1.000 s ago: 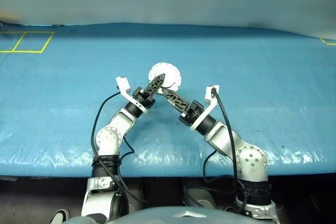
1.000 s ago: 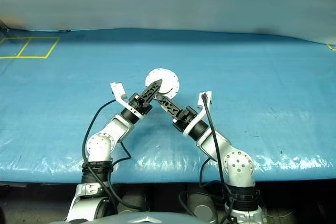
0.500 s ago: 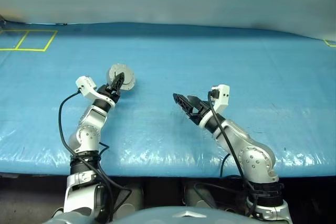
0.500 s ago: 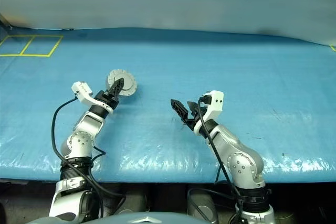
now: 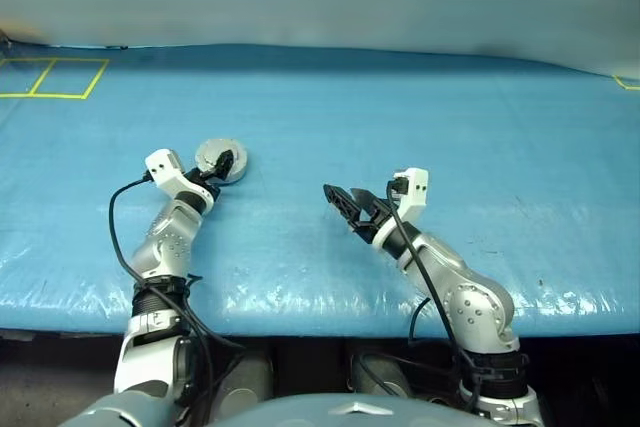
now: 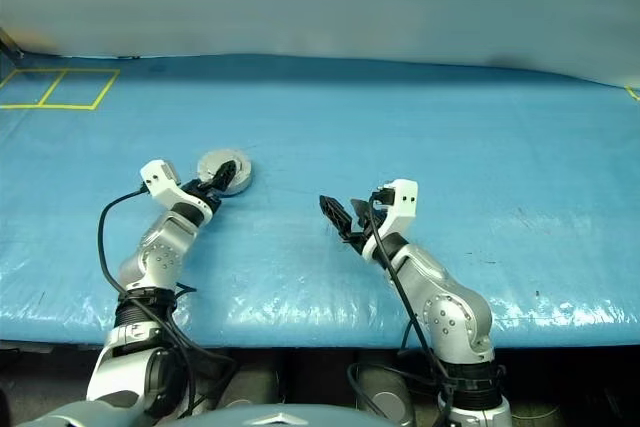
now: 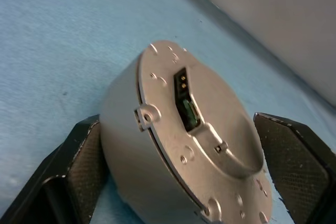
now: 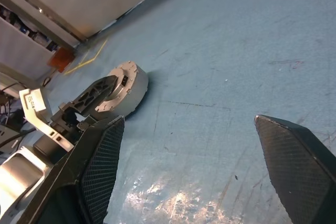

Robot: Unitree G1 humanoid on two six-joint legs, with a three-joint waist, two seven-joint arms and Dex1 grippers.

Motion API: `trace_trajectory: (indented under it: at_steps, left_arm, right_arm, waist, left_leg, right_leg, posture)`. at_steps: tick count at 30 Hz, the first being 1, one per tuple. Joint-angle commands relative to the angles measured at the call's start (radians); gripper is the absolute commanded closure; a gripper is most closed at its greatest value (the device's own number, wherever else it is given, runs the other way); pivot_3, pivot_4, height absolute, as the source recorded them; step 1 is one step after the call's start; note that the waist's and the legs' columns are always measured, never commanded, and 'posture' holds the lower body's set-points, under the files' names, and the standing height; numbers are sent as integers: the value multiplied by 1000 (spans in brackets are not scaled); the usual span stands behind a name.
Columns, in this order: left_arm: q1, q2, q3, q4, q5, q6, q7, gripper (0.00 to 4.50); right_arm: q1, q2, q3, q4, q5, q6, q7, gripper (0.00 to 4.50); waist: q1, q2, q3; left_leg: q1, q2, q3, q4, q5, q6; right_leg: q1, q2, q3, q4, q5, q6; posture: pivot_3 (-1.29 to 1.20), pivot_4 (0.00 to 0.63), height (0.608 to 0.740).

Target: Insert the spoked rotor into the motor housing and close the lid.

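The motor housing (image 5: 209, 154) is a round silver cup lying on the blue mat, left of centre. Its lid (image 7: 210, 129) is shut on it, plain silver face outward with a small dark slot. My left gripper (image 5: 223, 162) is open around the housing. One finger (image 7: 79, 171) lies against the housing's side wall, and the other finger (image 7: 296, 166) stands a little clear of it. My right gripper (image 5: 343, 200) hovers over the middle of the mat, to the right of the housing, open with nothing between its fingers (image 8: 100, 161). The spoked rotor is out of view.
The blue mat (image 5: 450, 117) covers the whole table, with its front edge (image 5: 330, 317) near me. Yellow taped squares (image 5: 50, 77) mark the far left corner. A grey wall runs behind the table.
My left arm carried the housing from the middle to the left and down onto the mat, and its jaws have widened. The right gripper sank a little and rolled.
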State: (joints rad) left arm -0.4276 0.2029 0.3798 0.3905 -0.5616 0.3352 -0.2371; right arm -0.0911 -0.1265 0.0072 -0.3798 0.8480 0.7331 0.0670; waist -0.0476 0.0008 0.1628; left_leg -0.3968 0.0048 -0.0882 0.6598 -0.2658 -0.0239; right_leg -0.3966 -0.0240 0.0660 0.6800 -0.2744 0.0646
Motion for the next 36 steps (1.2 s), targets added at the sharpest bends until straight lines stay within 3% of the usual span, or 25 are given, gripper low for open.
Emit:
trace_trajectory:
  at_steps: [1,7,12,20,23,28,32,36]
  left_arm:
    - [9,56,72,-30,-1,-8,52,25]
    - [49,158,140,-93,-37,3,-3,25]
    - [47,206,110,-244,-54,12,-83,25]
    - [102,232,-236,-554,90,46,-214,25]
    - [150,185,-346,-607,174,27,-172,25]
    - [261,58,-408,-639,306,-35,-19,25]
    - [413,-27,-448,-684,379,-103,65,25]
    - [478,-73,-438,-693,380,-113,83,25]
  right_arm:
    - [5,6,-7,-25,4,3,19,315]
    - [3,3,9,-19,-28,-8,45,315]
    - [-12,-49,-4,-58,-117,-51,54,315]
    - [-61,-196,0,-90,-377,-96,5,315]
    - [-27,-208,40,-103,-508,-132,-42,315]
    - [105,-153,123,-131,-707,-239,-141,315]
    - [261,-37,151,-158,-761,-309,-215,315]
    - [313,5,168,-157,-830,-340,-230,315]
  waist:
    - [-3,0,0]
    - [-4,0,0]
    - [11,-2,0]
    - [10,-1,-1]
    - [3,-1,-1]
    - [4,-1,-1]
    - [11,-2,-1]
    - [14,-2,-1]
  left_leg:
    - [0,0,0,0,0,0]
    - [0,0,0,0,0,0]
    - [0,-1,-1,1,0,0]
    - [1,-1,0,0,0,-1]
    - [1,0,1,-3,0,-1]
    - [0,0,1,-4,0,-1]
    - [1,0,1,-3,0,0]
    - [1,0,1,-2,0,0]
  right_leg:
    - [0,0,0,0,0,0]
    - [0,0,0,0,0,0]
    - [0,-1,-1,0,0,0]
    - [1,-1,0,0,0,0]
    - [0,-1,1,0,0,0]
    - [-2,-1,2,-1,0,0]
    - [-2,-2,3,-1,0,0]
    - [-1,-2,3,-1,0,0]
  posture:
    - [0,150,740]
    - [0,150,740]
    - [0,150,740]
    - [0,150,740]
    - [0,150,740]
    - [0,150,740]
    - [0,150,740]
    - [0,150,740]
